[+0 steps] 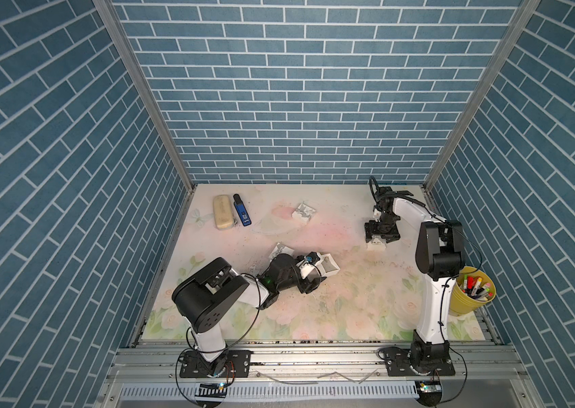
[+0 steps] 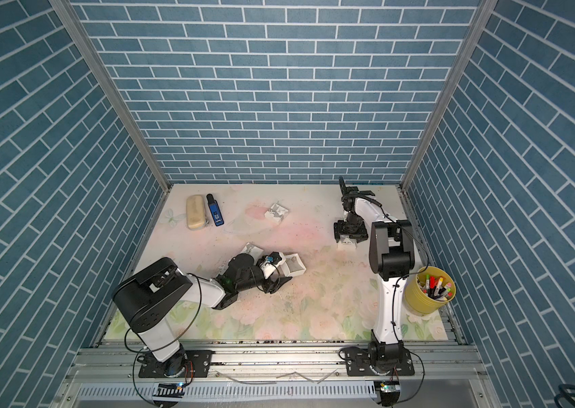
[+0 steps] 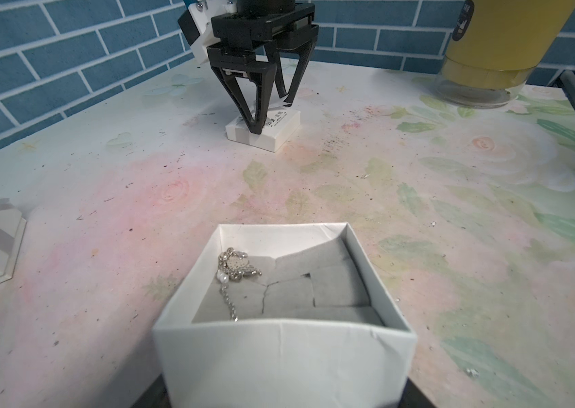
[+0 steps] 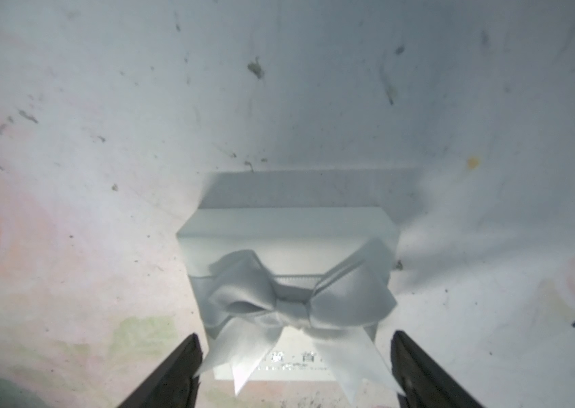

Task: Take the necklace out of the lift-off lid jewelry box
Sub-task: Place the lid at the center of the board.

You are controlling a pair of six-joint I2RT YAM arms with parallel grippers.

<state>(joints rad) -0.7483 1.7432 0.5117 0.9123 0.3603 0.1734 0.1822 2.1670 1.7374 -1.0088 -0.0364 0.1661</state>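
The white jewelry box (image 3: pixel 286 353) stands open, lid off, between the dark fingers (image 3: pixel 141 399) of my left gripper (image 1: pixel 321 272), which is shut on its sides. On the grey padding inside lies the silver necklace (image 3: pixel 236 268), its chain trailing toward the near wall. Both top views show the box (image 1: pixel 330 267) (image 2: pixel 294 266) near the table's middle. The lid (image 4: pixel 289 229), white with a satin bow, rests on the table at the right rear. My right gripper (image 4: pixel 295 337) (image 1: pixel 381 240) hangs over it, open, with a gap between each finger and the lid.
A yellow cup of markers (image 1: pixel 475 293) stands at the right edge. A beige case (image 1: pixel 224 213) and a blue device (image 1: pixel 242 210) lie at the back left. Two more white ribboned boxes sit at the back centre (image 1: pixel 303 213) and behind my left wrist (image 1: pixel 280 250).
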